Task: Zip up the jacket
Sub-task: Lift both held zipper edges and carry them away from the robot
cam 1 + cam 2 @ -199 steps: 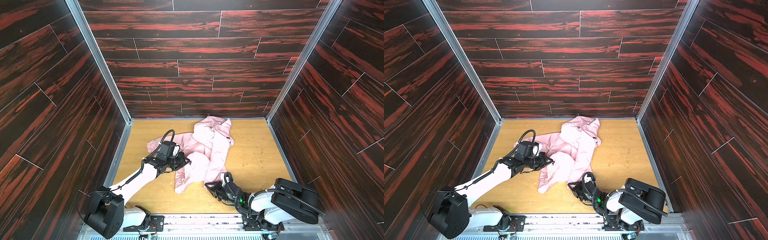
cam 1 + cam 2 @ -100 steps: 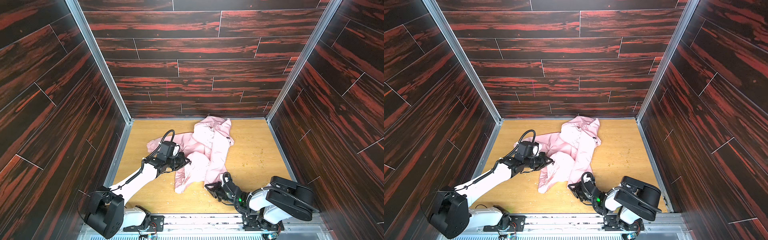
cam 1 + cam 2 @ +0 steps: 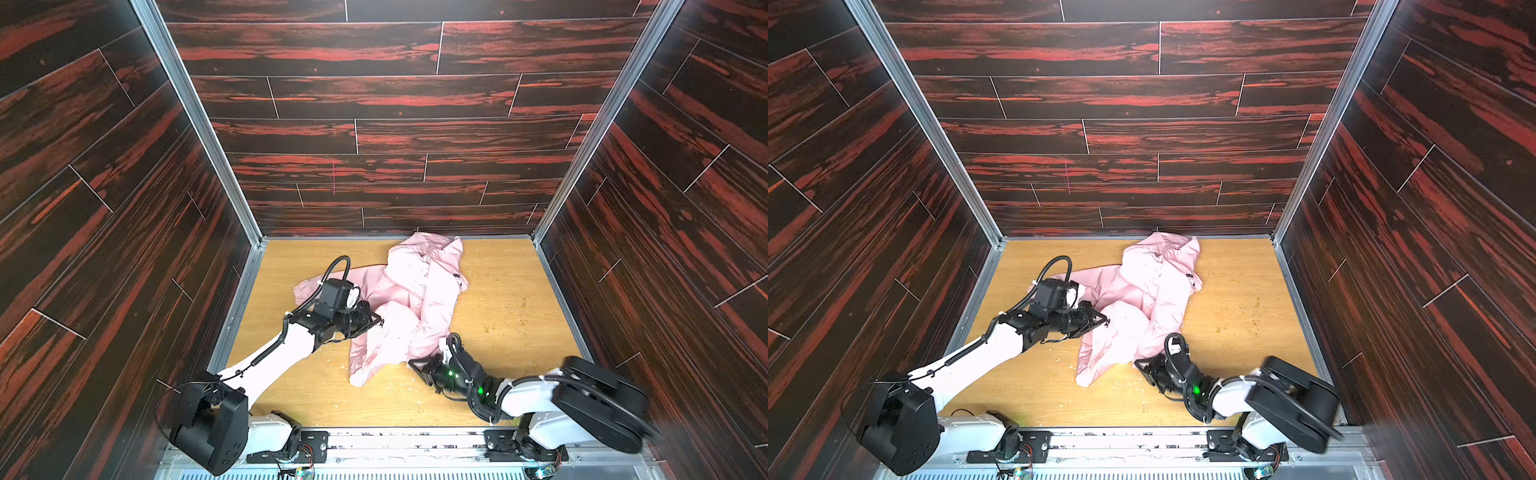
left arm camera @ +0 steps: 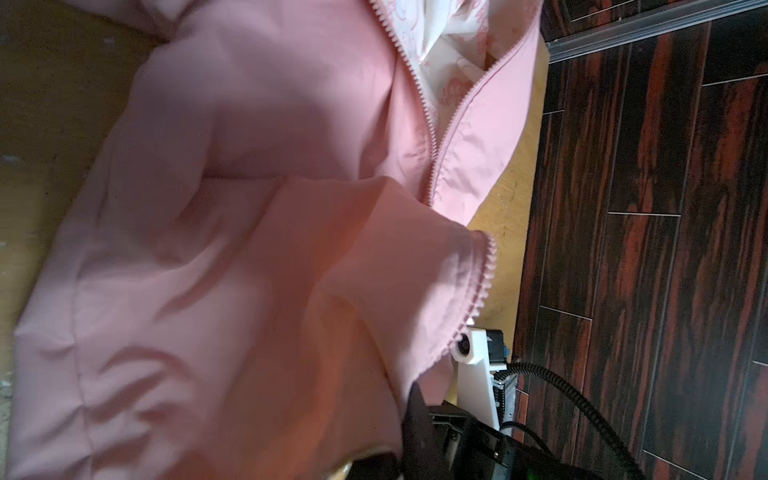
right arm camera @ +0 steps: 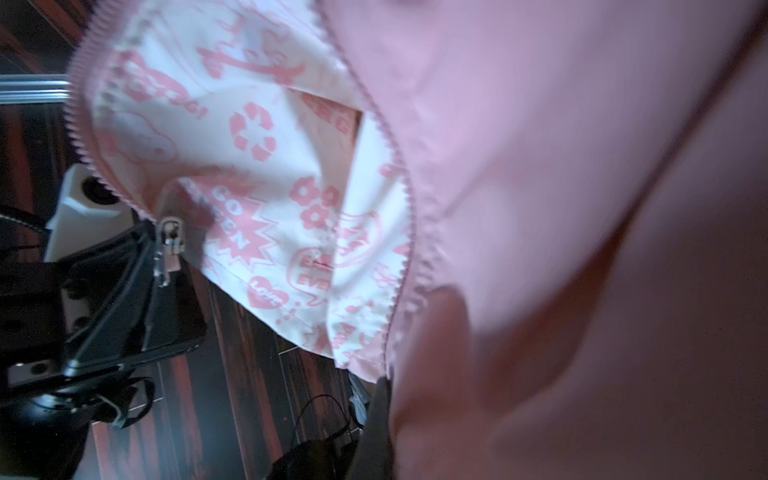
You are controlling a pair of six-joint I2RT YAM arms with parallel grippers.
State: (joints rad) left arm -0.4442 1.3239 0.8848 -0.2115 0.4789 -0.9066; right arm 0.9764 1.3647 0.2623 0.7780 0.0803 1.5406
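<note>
Right wrist view puts a dark finger (image 5: 376, 415) of the right claw (image 3: 415, 366) hard against pink cloth. From where I stand that claw looks clenched on the lower hem of the jacket (image 3: 419, 299), low to the surface (image 3: 498, 332). Across the opening, the same view catches the left claw (image 3: 376, 322) pinched tight on the other zipper edge. The metal zipper pull (image 5: 168, 245) sits right at its black fingertips. Between the two edges the zipper teeth (image 5: 405, 199) stand apart. The pale lining (image 5: 257, 166), printed with pink hearts, flowers and lettering, shows through the gap. In both top views the jacket lies crumpled around the middle of the wooden surface, with its collar end toward the back wall (image 3: 374, 124). One sleeve (image 3: 305, 286) stretches out to the left, partly hidden by the left arm's wrist, and the hem end lies nearest the two claws. A small dark-and-white logo (image 3: 456, 277) sits on the chest panel, on the right side of the heap.
</note>
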